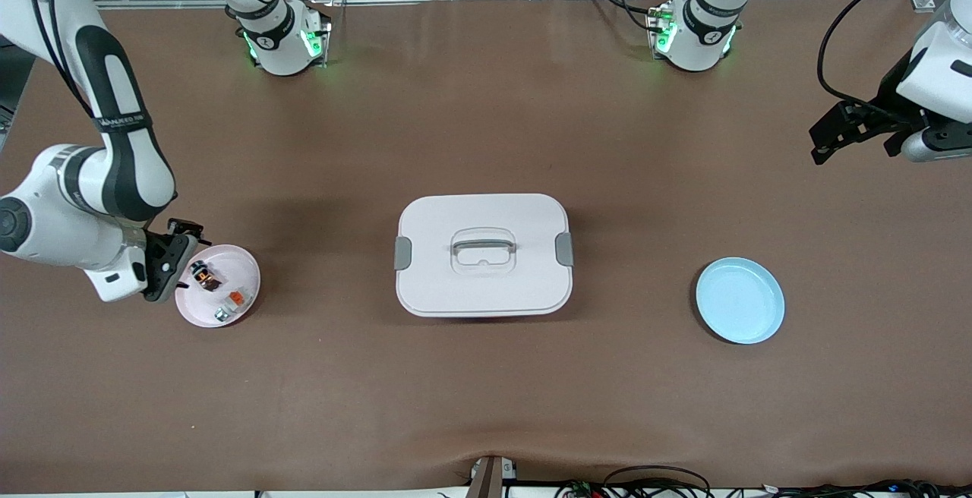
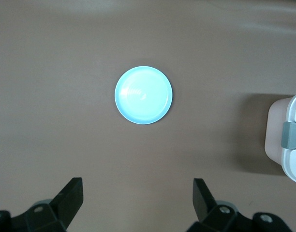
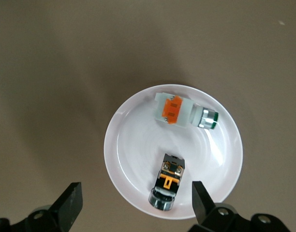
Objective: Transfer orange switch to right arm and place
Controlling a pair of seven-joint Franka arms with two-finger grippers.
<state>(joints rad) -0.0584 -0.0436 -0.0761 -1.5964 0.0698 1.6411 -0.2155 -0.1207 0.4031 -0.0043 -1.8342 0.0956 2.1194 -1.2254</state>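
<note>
While both arms hang with nothing held, the big pieces read thus: brown tabletop (image 1: 486, 392), white lidded box (image 1: 483, 255) mid-table, blue plate (image 1: 740, 300) toward the left arm's end, pink plate (image 1: 244, 266) toward the right arm's end. Right gripper (image 1: 168, 264) hovers at the pink plate's rim, fingers spread wide; left gripper (image 1: 850, 133) waits, equally agape. Orange switch (image 3: 168, 183) lies in the pink plate beyond the right gripper's fingertips, long axis crosswise to the finger gap (whitish part (image 3: 179, 111) beside it).
</note>
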